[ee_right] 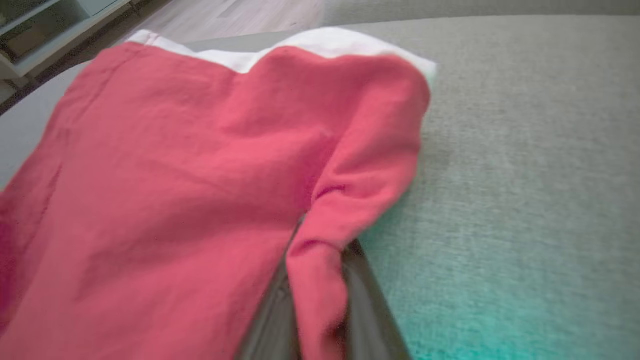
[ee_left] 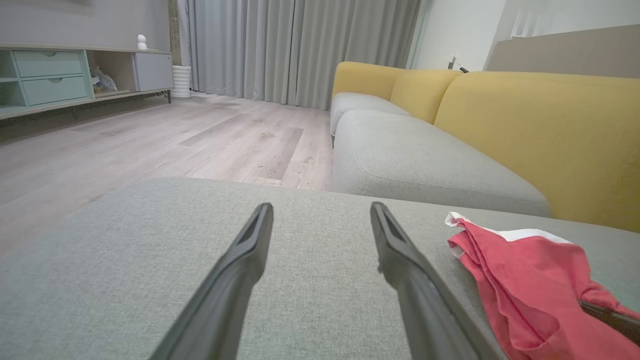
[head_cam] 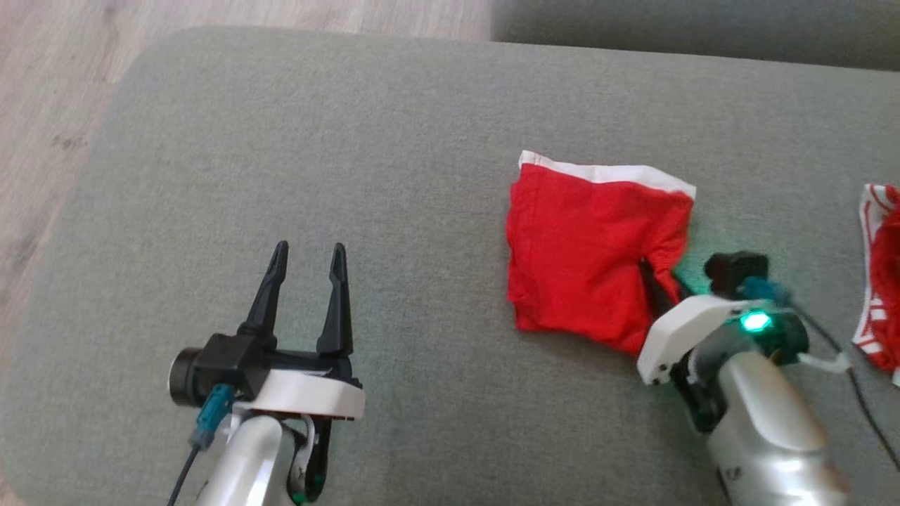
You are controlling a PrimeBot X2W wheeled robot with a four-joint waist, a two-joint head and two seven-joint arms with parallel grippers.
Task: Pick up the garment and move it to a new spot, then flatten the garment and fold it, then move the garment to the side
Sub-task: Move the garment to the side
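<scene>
Red garment (head_cam: 590, 253) lies on the right half of the grey cushion (head_cam: 351, 126), white waistband along its far edge. It makes a compact, roughly square packet, and the left wrist view shows stacked layers at its edge.

Right pincer (head_cam: 659, 275) is at the packet's near right corner, its fingers pressed together on a raised ridge of red cloth that bunches up between them. The rest of the cloth lies flat on the cushion.

Left pincer (head_cam: 310, 247) hangs over the cushion's left half, fingers spread, holding nothing.

Striped red-and-white cloth (head_cam: 882, 281) sits at the cushion's right edge.

Judgement: flattening and folding look done, since the packet is neat. What is left is the carry to the side — grip taken, lift not yet begun.
</scene>
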